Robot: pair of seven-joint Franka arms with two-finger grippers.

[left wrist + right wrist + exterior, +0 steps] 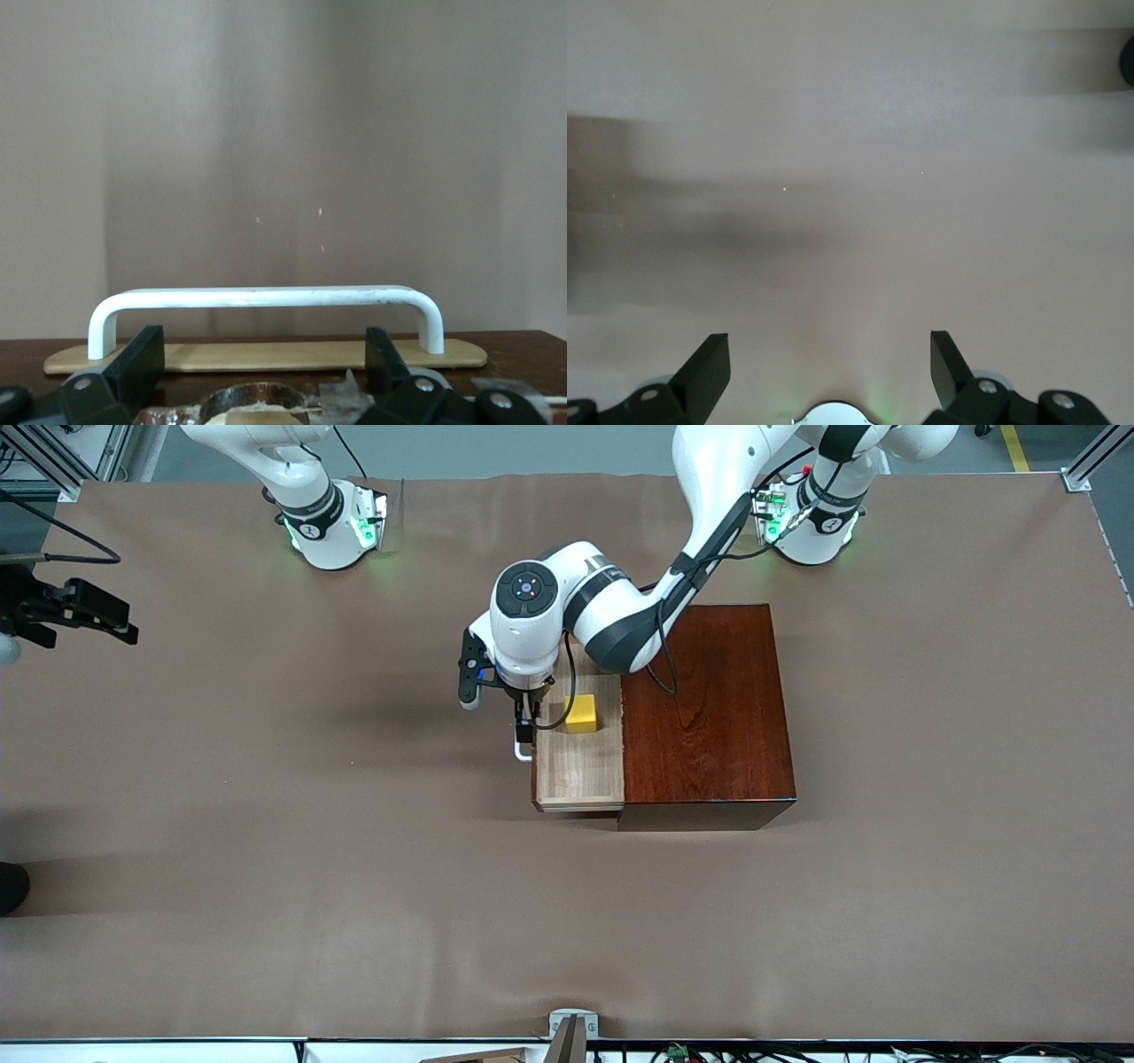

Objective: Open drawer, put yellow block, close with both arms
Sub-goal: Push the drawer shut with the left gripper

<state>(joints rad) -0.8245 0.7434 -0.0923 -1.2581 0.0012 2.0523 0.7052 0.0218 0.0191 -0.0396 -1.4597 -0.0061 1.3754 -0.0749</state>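
The drawer (pixel 580 766) of the dark reddish-brown box (pixel 709 708) is pulled out toward the right arm's end of the table. The yellow block (pixel 581 714) lies in it on the pale wood. My left gripper (pixel 524 726) hangs over the drawer's front edge, open and empty, just inside the white handle (pixel 523 751). In the left wrist view the left gripper (pixel 264 363) has its fingers wide apart, and the handle (pixel 266 297) and the drawer's front edge (pixel 266 356) lie close in front of them. My right gripper (pixel 124 622) waits open over bare table at the right arm's end; it also shows in the right wrist view (pixel 830 367).
The brown table cover (pixel 354 886) spreads all around the box. The left arm's forearm (pixel 620 624) lies over the box's top edge. A small metal bracket (pixel 571 1027) sits at the table edge nearest the front camera.
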